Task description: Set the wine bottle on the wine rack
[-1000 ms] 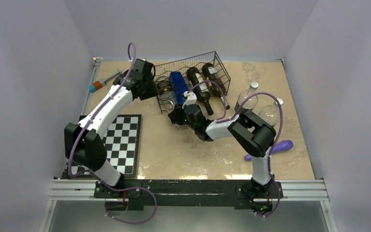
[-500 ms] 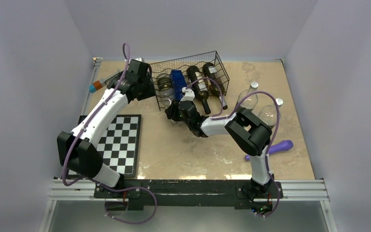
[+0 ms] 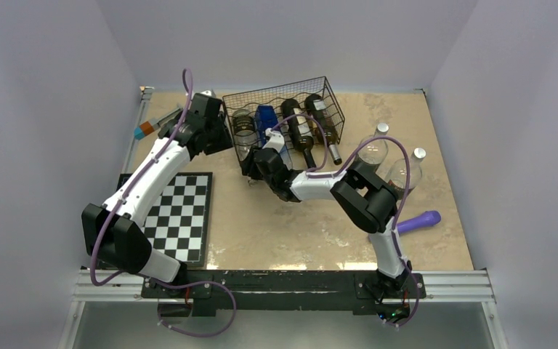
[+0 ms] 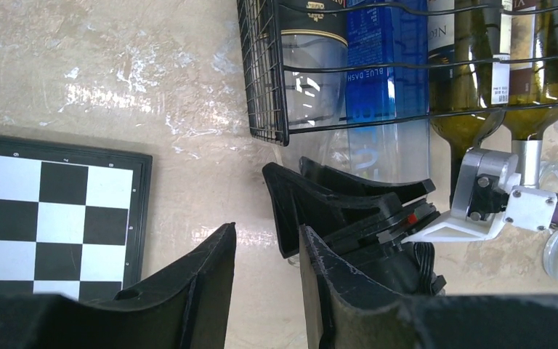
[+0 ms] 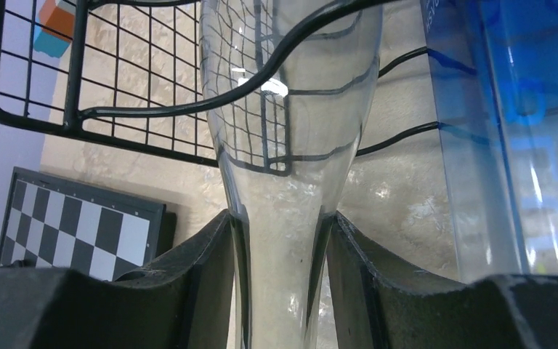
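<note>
The wine bottle (image 3: pixel 244 132), clear smooth glass, lies from above in the leftmost trough of the black wire wine rack (image 3: pixel 283 86), neck pinched in the right tool (image 3: pixel 254 167), while the left tool (image 3: pixel 220 140) hovers part open and empty by the rack's left corner. From the left wrist I see thin mesh on a glossy marbled tabletop (image 4: pixel 152 73), so I judge a hard push could skid the rack. From the right wrist the slick tapering neck sits between hard black fingers (image 5: pixel 207 283) and could slip or snag the wavy wire.

Lab booth: plain walls (image 3: pixel 43 109), checkerboard (image 3: pixel 182 218)
</note>
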Motion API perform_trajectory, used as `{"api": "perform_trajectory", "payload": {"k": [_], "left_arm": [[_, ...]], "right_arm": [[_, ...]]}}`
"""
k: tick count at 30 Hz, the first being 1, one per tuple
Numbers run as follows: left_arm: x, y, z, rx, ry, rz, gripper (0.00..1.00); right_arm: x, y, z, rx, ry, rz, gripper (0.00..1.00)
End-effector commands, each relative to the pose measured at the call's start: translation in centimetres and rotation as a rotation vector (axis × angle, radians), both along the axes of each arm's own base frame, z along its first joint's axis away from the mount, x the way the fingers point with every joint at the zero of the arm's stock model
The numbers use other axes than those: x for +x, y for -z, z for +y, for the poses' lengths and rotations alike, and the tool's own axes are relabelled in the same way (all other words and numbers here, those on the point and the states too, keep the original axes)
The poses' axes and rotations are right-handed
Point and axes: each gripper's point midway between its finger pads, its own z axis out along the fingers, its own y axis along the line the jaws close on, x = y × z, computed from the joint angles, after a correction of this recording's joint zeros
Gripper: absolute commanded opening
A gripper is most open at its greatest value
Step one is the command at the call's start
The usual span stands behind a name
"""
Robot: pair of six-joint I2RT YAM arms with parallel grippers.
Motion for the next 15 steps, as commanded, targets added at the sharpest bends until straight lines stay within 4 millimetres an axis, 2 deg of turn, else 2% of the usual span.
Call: {"api": "perform_trajectory", "payload": {"k": [1, 7, 15], "left_arm": [[-0.2, -1.4, 0.2, -0.017, 0.01, -0.053, 0.42], [-0.6, -1.5, 0.6, -0.01, 0.003, -0.057, 0.42], [-0.9, -1.5, 0.8, -0.004, 0.0, -0.054, 0.42]], "right_arm": [[3.7, -9.6, 1.3, 0.232, 0.121, -0.183, 0.0], [4.6, -9.7, 1.8, 0.227, 0.137, -0.171, 0.0], [5.6, -6.8, 1.0, 0.264, 0.176, -0.037, 0.1]]}}
